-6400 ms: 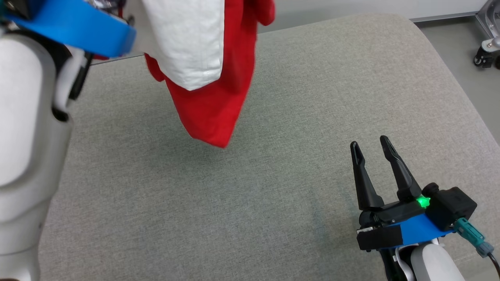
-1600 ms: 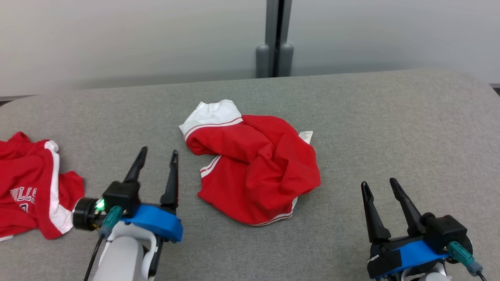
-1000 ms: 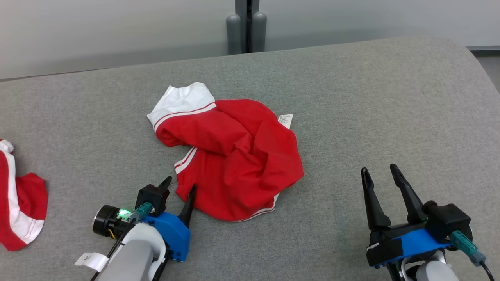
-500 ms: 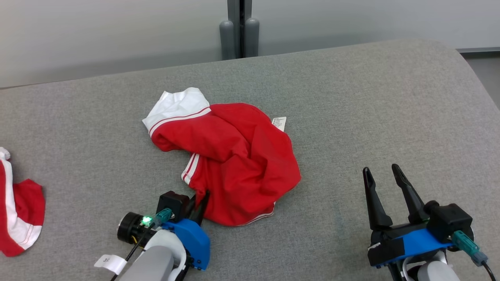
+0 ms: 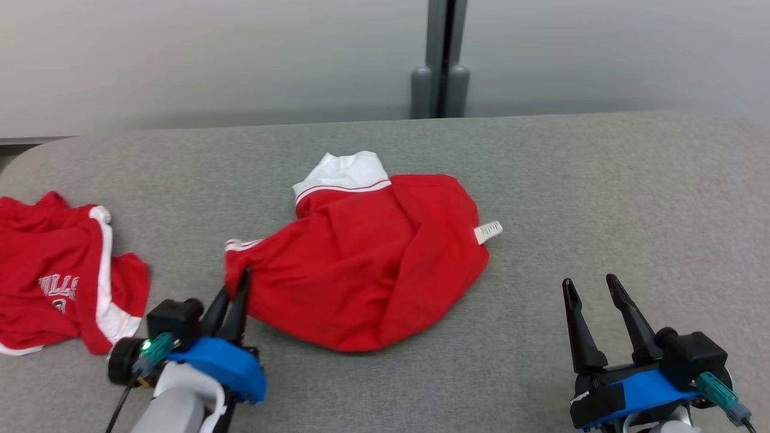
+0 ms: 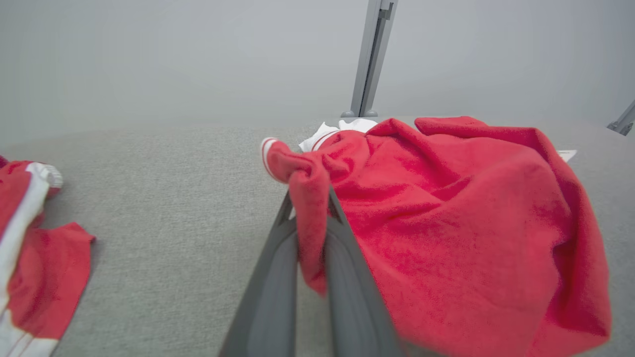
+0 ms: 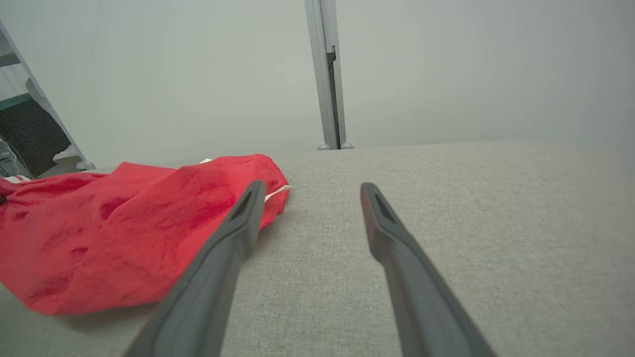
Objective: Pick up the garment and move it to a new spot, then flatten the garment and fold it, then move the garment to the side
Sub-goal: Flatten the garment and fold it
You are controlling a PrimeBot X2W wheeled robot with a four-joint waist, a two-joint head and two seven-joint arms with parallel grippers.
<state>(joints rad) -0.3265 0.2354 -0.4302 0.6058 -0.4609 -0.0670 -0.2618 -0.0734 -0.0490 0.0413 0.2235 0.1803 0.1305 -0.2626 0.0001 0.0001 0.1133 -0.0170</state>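
Pinching corner of crumpled red-and-white fabric garment (image 5: pixel 361 270) in my left claw (image 5: pixel 236 285), right claw (image 5: pixel 589 281) spread, idle; flattening, folding, side-move not yet done.

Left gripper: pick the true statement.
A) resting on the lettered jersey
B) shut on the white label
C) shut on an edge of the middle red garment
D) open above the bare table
C: the left gripper pinches a bunched edge of the red garment.
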